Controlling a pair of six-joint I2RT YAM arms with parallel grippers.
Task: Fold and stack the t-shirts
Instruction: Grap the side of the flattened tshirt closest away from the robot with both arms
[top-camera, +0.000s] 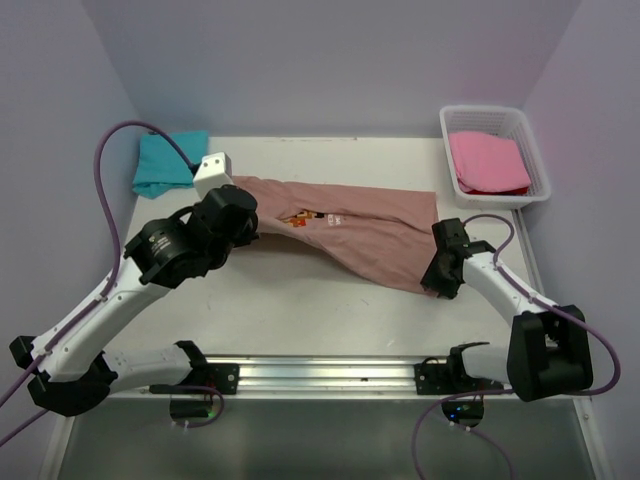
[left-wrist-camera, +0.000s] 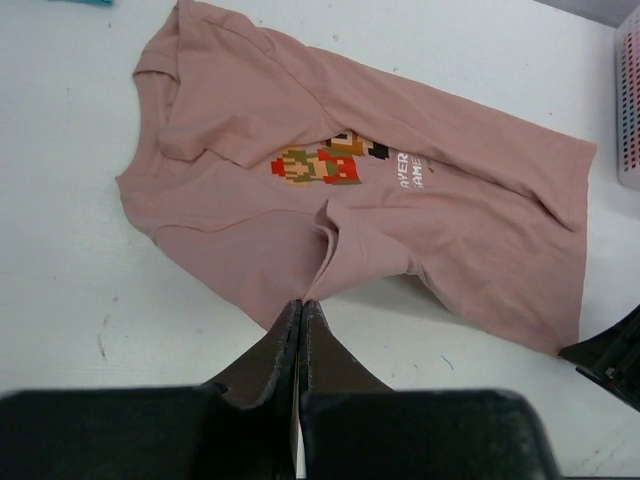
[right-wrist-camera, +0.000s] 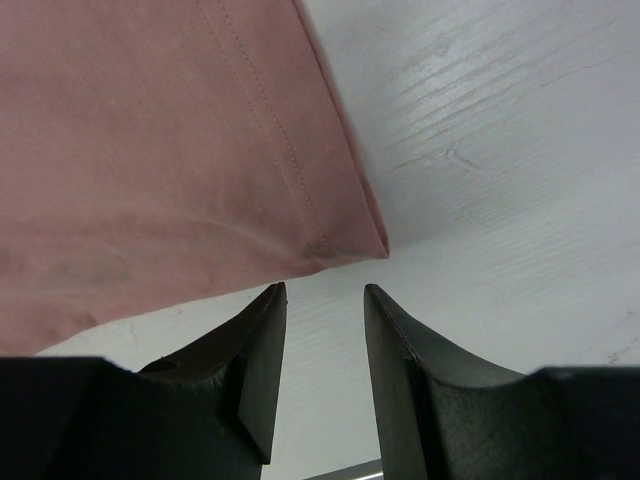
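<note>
Left gripper (left-wrist-camera: 301, 305) has its fingers pressed together on a raised ridge of the salmon-brown t-shirt (left-wrist-camera: 450, 220). The cloth looks pinched between them, though the tips hide the contact itself. Right gripper (right-wrist-camera: 325, 292) is narrowly parted with nothing between its jaws, and the shirt's stitched hem corner lies on the table (right-wrist-camera: 500, 120) just ahead of its tips.

By my reading the task is at an early stage. This shirt lies rumpled and print-up between the two grippers, with no clean fold in it. The teal t-shirt (top-camera: 160, 165) sits roughly folded beyond the left gripper. The pink t-shirt (top-camera: 488, 162) is in a white basket (top-camera: 480, 108) beyond the right one. No stack exists.

Only the overhead view takes in all three shirts, but there the wrists cover both sets of fingertips. The left wrist view shows the pixel print and the ridge, and the right wrist view shows the open gap and the hem seam.
</note>
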